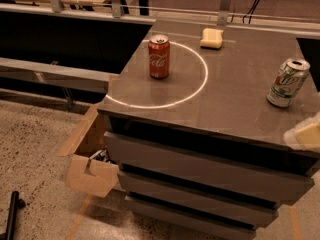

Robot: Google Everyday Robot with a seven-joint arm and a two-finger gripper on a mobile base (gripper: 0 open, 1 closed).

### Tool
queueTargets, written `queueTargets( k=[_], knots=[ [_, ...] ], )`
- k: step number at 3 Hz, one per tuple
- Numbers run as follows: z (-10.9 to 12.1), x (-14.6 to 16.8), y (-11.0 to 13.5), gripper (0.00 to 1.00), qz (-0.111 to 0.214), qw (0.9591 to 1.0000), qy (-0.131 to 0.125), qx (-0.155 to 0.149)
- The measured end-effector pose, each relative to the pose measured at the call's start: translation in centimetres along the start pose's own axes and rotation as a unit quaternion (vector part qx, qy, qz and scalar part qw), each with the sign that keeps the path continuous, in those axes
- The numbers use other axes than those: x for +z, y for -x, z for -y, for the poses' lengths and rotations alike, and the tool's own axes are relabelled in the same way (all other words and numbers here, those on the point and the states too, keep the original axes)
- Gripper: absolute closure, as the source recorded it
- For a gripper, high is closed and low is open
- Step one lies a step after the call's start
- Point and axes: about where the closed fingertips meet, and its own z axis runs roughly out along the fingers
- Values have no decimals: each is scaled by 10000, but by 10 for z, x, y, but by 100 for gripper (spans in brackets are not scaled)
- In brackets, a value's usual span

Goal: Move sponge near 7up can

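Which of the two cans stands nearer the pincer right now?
The silver-white and green 7up can on the right: the pale-yellow pincer is just in front of it, at the right edge. The red Coca-Cola can stands far left.

Red cola can upright on grey countertop, inside thin white circle marked on surface, near circle's middle. Below countertop, three grey drawer fronts stacked. Open cardboard box on speckled floor, touching cabinet's lower left side; dark contents, unclear. Black rod-like object at bottom left corner. Grey rail runs along left, dark gap behind. Gripper at right frame edge, over countertop's front right corner.
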Motion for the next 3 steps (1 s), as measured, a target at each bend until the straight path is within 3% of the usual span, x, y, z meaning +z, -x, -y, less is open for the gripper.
queueTargets(
  k=[1, 2, 3],
  knots=[
    [-8, -15, -20, 0, 474, 9978, -267, 387],
    [-14, -12, -29, 0, 930, 9937, -421, 456],
    [-14, -7, -24, 0, 1137, 9915, -437, 456]
  ],
)
